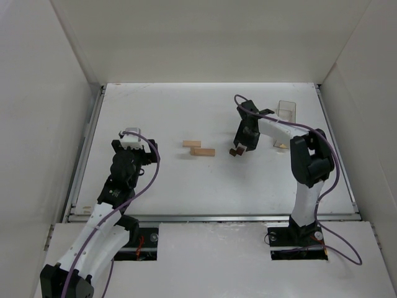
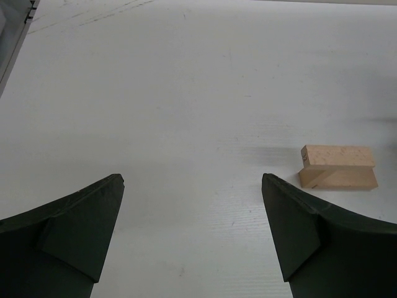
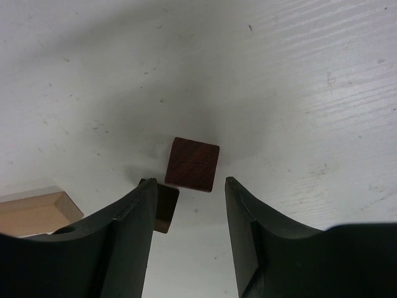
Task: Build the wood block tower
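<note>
**Near table [image 1: 161,186] middle: four blocks, one half hidden**

Two tan bars [image 1: 203,152] touching, staggered. Right of them, a dark cube [image 3: 193,164] in full sight and a second dark piece [image 3: 166,208] cut off behind the right tool [image 3: 189,180], parted over the cube, empty. Left tool [image 2: 192,180] wide open, empty.

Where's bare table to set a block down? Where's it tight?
Free: between left gripper and the tan bars; far strip behind them. Crowded: dark pieces at right gripper tips, clear box beyond.
</note>
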`<state>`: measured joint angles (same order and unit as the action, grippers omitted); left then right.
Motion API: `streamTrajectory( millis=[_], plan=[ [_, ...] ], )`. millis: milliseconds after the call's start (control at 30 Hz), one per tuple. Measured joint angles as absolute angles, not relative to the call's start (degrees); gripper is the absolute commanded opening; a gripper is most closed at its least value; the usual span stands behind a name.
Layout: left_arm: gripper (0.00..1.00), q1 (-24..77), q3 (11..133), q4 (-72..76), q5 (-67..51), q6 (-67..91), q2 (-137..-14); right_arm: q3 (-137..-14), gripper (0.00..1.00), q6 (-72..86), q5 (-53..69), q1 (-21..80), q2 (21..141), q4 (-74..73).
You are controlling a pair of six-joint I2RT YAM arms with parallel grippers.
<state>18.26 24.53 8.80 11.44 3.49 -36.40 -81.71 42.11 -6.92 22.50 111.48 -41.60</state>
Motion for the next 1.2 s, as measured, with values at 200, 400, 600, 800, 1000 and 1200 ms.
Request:
streamTrajectory(
  millis=[200, 400, 600, 800, 1000, 1200],
  plan=[
    [0.92, 18.26, 24.05, 8.95, 11.44, 3.49, -36.34, -82.98, 0.52, 42.3, -6.83, 23.42, 112.9, -41.82],
    [0.92, 18.26, 23.99, 9.04, 11.44, 3.49, -35.77, -83.18, 0.46, 42.33, -6.87, 23.7, 113.43, -42.02],
    [0.93, 18.26, 23.99, 9.1, 11.44, 3.49, -35.77, -83.26, 0.34, 42.41, -6.94, 23.68, 113.93, -42.06],
    [0.93, 18.24, 23.99, 9.1, 11.44, 3.49, -35.77, -84.05, 0.04, 41.43, -8.1, 23.7, 114.15, -43.2],
    [0.93, 18.24, 23.99, 9.19, 11.44, 3.49, -35.77, -91.72, 0.0, 28.67, -9.63, 23.7, 114.83, -46.74],
    [0.93, 18.24, 23.99, 9.23, 12.19, 3.51, -35.16, -107.35, 0.0, 9.43, -7.46, 25.32, 114.85, -48.49]
  ],
)
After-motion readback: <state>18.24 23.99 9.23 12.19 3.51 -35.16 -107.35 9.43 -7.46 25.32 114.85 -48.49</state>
